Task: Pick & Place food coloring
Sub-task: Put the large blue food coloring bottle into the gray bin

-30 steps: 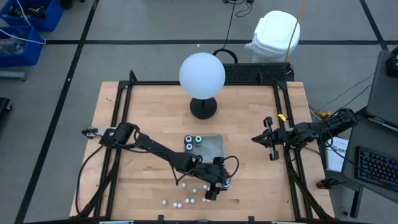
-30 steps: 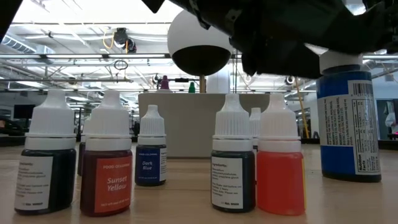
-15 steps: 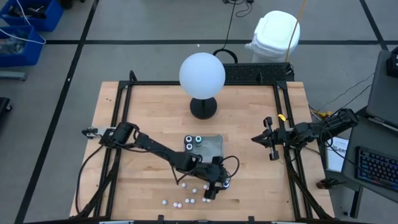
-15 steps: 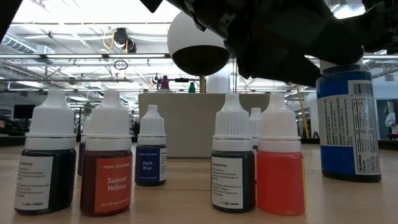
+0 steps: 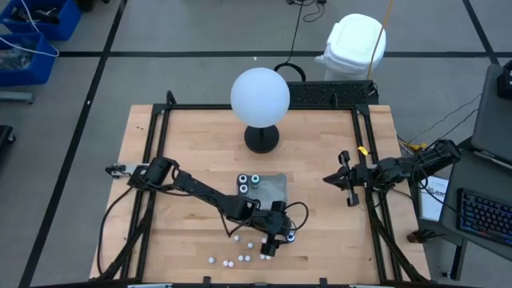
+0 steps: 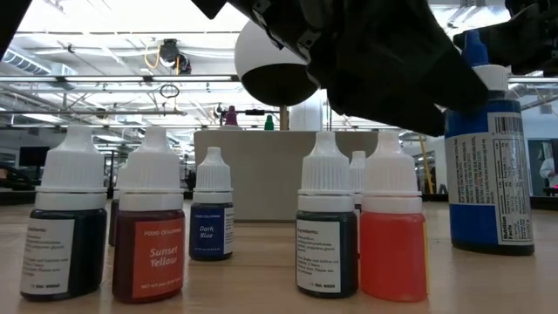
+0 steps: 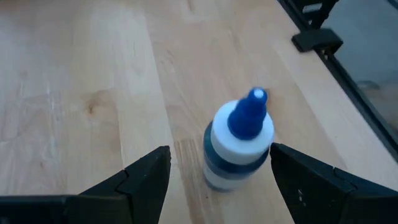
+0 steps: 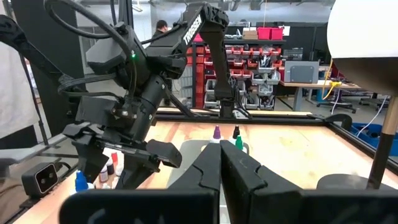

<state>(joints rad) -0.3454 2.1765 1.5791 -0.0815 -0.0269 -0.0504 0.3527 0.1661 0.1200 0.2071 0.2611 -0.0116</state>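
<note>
Wooden tabletop (image 5: 184,144) spread under me, the white globe (image 5: 260,94) on its black base at the far side and the clear tray (image 5: 274,189) mid-table holding three round bottles (image 5: 249,183). My left gripper (image 7: 217,180) hung with jaws apart on either side of a blue-tipped bottle (image 7: 239,143), not touching it. Small white-capped bottles (image 6: 153,227) crowded the near edge beside it. My right gripper (image 5: 349,180) waited closed by the table's right rail.
</note>
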